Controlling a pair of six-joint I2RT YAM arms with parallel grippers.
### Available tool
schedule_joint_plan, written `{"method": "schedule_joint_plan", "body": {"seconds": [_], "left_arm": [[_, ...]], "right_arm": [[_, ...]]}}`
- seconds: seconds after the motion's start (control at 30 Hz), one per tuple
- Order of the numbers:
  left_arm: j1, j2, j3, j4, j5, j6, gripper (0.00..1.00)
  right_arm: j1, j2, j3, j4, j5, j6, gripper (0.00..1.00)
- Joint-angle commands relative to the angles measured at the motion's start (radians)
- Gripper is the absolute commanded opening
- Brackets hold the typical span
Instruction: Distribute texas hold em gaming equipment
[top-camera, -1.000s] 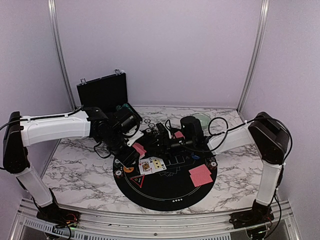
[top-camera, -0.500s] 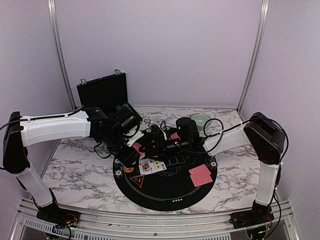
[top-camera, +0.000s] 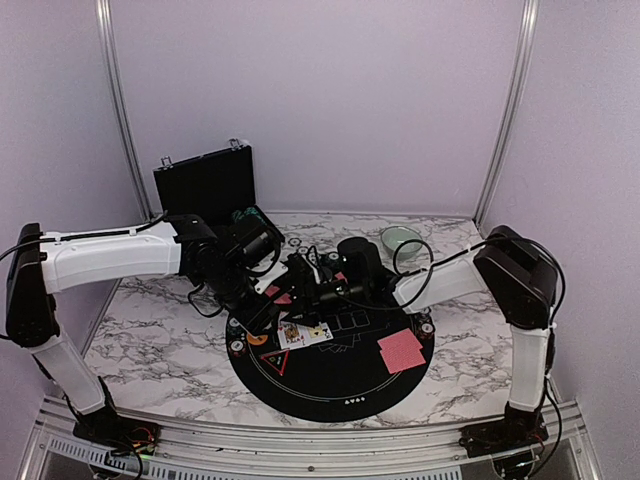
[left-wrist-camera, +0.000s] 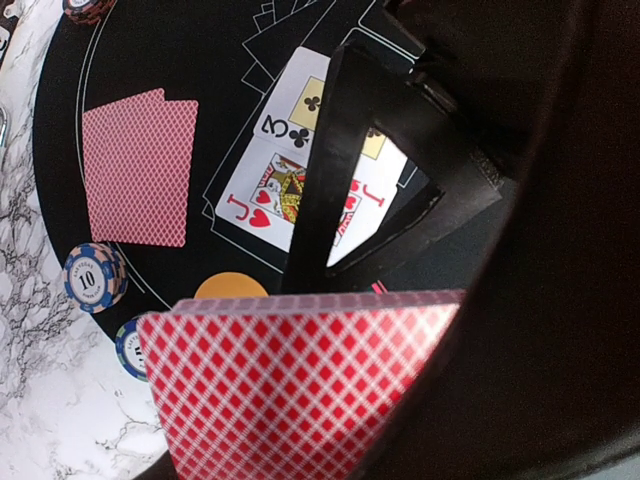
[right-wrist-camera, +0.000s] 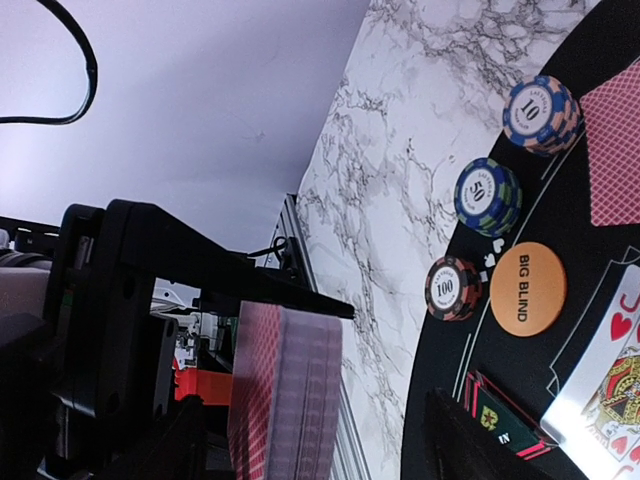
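**Deck of red-backed cards (left-wrist-camera: 300, 385): clamped in the left gripper (top-camera: 262, 302), above the mat**

- Left gripper: I read it as closed on the deck. The cards sit in it as one block, patterned back turned to the left wrist camera, above the left part of the round black mat (top-camera: 340, 385).
- Right gripper (top-camera: 303, 290): jaws wide apart, the deck between them. It sits around the deck. I cannot tell whether a finger touches the cards.
- Face-up cards (left-wrist-camera: 262, 195): a three of clubs and a jack of hearts, overlapping, flat near the mat's middle.
- Face-down pair (left-wrist-camera: 140, 165): two overlapped cards on the mat, near the 10 chip (right-wrist-camera: 540, 113).
- Second face-down pair (top-camera: 401, 350): on the mat's right side, well apart from both grippers.
- Chips: the 10 chip, 50 chip (right-wrist-camera: 487, 195) and 100 chip (right-wrist-camera: 452, 288) run in a row along the mat's rim.
- Orange BIG BLIND disc (right-wrist-camera: 527, 289): on the mat, just beside the 100 chip.
- Mat lies on the marble table (top-camera: 150, 340).
- Black case (top-camera: 205, 185): lid up, back left.
- Green bowl (top-camera: 400, 238): back right, behind the right arm.
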Motion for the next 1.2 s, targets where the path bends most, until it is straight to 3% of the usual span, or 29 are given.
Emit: {"method": "schedule_joint_plan", "body": {"seconds": [0.0, 0.5, 1.17], "left_arm": [[-0.003, -0.004, 0.031, -0.017, -0.006, 0.001, 0.5], [-0.002, -0.02, 0.027, -0.02, -0.014, 0.006, 0.5], [-0.002, -0.02, 0.022, -0.02, -0.016, 0.006, 0.5]], "right_arm": [[0.008, 0.026, 0.039, 0.005, 0.0, 0.001, 0.72], [-0.017, 0.003, 0.018, -0.102, 0.058, -0.067, 0.67], [-0.028, -0.032, 0.004, -0.111, 0.066, -0.079, 0.66]]}}
